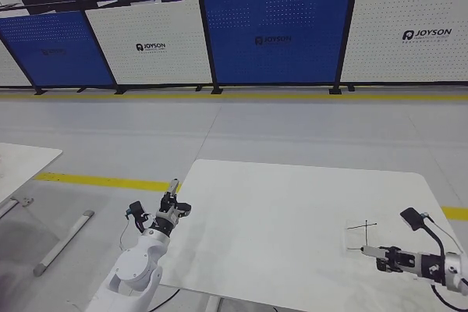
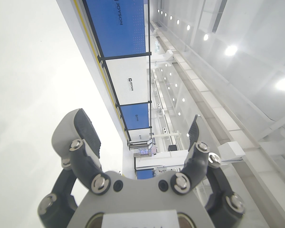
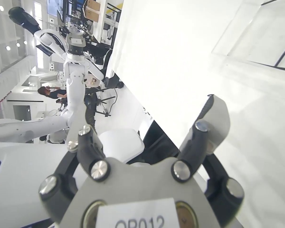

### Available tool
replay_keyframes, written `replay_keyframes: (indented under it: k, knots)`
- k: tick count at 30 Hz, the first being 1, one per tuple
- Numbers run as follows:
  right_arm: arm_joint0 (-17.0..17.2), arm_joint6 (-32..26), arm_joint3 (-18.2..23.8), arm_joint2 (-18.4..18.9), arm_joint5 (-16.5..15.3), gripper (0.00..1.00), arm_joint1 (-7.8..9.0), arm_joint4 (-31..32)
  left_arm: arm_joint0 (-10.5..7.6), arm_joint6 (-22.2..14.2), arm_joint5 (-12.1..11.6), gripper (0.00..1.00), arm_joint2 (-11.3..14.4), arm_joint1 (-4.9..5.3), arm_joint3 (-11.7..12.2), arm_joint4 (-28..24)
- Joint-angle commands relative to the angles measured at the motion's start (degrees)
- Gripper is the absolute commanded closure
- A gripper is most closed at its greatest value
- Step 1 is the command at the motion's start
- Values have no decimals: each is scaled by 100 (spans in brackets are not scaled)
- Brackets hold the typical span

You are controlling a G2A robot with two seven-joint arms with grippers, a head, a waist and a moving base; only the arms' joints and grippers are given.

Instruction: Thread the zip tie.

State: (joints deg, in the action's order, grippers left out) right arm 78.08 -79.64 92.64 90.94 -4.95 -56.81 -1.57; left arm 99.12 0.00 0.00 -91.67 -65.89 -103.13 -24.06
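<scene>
Top view: the right claw (image 1: 369, 251) sits spread and empty near the counter's (image 1: 281, 218) right front corner. Just beyond its tips lies the zip tie (image 1: 363, 227), thin black strands crossed, the longer one running side to side. The left claw (image 1: 172, 187), also released, stands well apart at the opposite edge. By my reckoning, the right arm is the nearer for the pick.

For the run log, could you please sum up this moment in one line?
left gripper: open, empty, at table edge | right gripper: open, empty, near zip tie | zip tie: lying on white table
</scene>
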Motion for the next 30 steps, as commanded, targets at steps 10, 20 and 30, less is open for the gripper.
replay_keyframes:
  k: [10, 20, 30]
  knots:
    - [274, 0, -246, 84, -470, 0, 829, -1833, 0, 0, 0, 0, 0, 0, 0, 0]
    - [-265, 0, -1149, -518, -87, 0, 1408, -2204, 0, 0, 0, 0, 0, 0, 0, 0]
    - [-265, 0, -1149, -518, -87, 0, 1408, -2204, 0, 0, 0, 0, 0, 0, 0, 0]
